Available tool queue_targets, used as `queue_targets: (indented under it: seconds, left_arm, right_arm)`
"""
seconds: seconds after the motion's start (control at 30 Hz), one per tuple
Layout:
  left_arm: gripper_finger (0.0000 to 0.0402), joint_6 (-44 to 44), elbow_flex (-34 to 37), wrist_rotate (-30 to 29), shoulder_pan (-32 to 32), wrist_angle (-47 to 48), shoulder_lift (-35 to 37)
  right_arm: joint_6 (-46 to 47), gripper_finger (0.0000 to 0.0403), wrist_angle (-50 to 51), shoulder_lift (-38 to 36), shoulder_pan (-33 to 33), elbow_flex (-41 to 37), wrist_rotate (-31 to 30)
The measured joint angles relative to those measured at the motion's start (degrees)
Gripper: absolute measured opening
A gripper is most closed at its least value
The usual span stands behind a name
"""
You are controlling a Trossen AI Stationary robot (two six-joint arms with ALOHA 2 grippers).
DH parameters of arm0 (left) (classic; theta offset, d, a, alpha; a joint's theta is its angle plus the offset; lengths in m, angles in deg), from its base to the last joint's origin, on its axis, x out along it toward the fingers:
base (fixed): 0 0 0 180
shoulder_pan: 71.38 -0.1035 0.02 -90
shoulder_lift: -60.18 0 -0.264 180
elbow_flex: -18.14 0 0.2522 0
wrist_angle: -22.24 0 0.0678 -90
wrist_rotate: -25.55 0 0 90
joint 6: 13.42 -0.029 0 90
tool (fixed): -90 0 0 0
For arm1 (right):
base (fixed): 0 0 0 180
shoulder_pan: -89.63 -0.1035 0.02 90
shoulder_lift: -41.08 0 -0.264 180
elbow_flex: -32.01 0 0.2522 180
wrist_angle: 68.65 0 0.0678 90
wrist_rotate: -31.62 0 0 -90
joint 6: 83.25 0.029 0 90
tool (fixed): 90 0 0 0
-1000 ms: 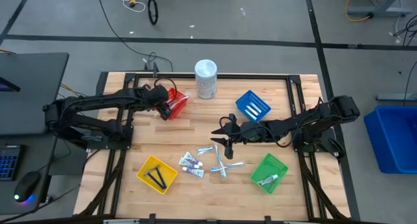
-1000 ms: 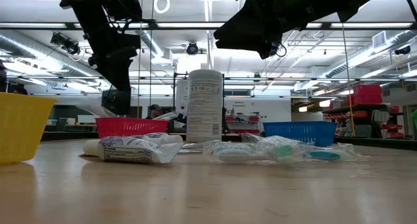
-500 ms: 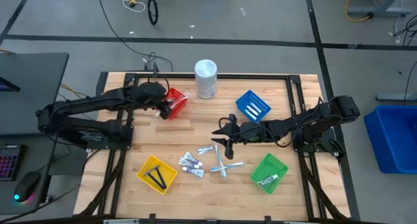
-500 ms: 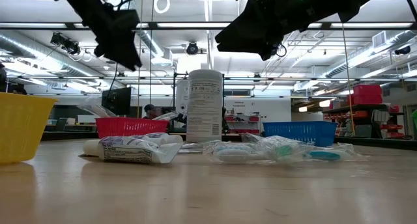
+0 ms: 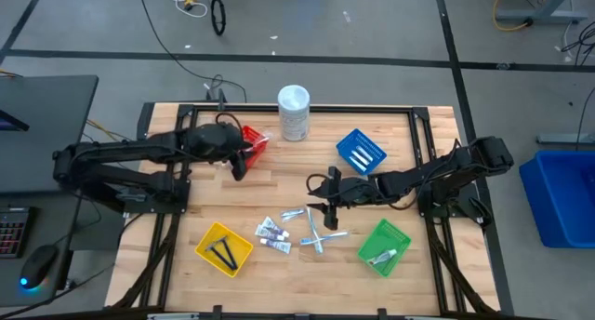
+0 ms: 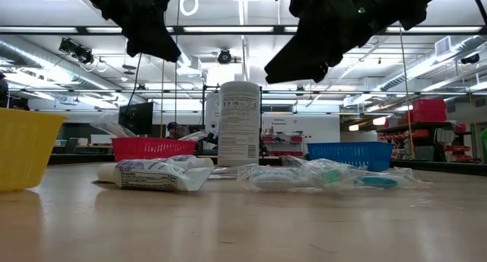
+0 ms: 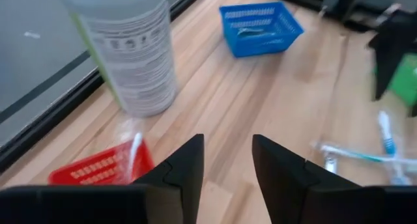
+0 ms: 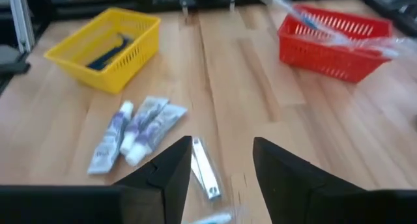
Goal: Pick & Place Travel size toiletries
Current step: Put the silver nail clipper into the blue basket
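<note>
A: Overhead shows yellow basket (image 5: pixel 224 247) near the front-left corner w/ black pieces (image 5: pixel 223 254) inside, green basket (image 5: pixel 384 246) front-right holding a packet (image 5: pixel 382 256).

B: Low cam gives the tubes (image 6: pixel 156 174) and sticks (image 6: pixel 327 175) lying flat, container (image 6: pixel 239 124) upright behind.

A: Left gripper (image 7: pixel 227 160)?

B: Fingers partly apart, nothing between them. Above the table beside the red basket (image 5: pixel 251 145), left-rear.

A: Right gripper (image 8: pixel 221 160)?

B: Same, partly apart, holding nothing, over the table's middle just rear of the toiletries pile (image 5: pixel 296 229). Its cam shows tubes and a clear packet (image 8: pixel 204 168) right below. Blue basket (image 5: pixel 360 152) right-rear holds sticks.
</note>
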Motion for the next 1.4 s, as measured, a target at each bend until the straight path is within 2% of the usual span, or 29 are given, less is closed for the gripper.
queue_targets:
  seconds: [0.17,0.43,0.9,1.13,1.4]
  left_arm:
    - [0.0120,0.19,0.02,-0.04,2.59,-3.39,0.00]
    - [0.0092,-0.90,0.01,-0.17,6.42,-6.10,-0.11]
    - [0.0036,-0.97,0.00,-0.32,13.63,-8.21,-0.11]
    - [0.0013,-0.97,0.02,-3.36,15.65,-8.65,-0.11]
    - [0.0011,-0.86,0.00,-3.52,16.69,-8.86,-0.81]
  right_arm:
    - [-0.13,0.0186,2.11,0.00,0.10,0.00,2.51]
    - [-0.13,0.0191,2.84,0.00,0.09,0.00,2.59]
    - [-0.13,0.0154,2.38,0.00,0.09,0.00,2.58]
    - [-0.14,0.0135,2.40,0.00,0.09,0.00,2.59]
    - [-0.15,0.0123,2.42,0.00,0.09,0.00,2.59]
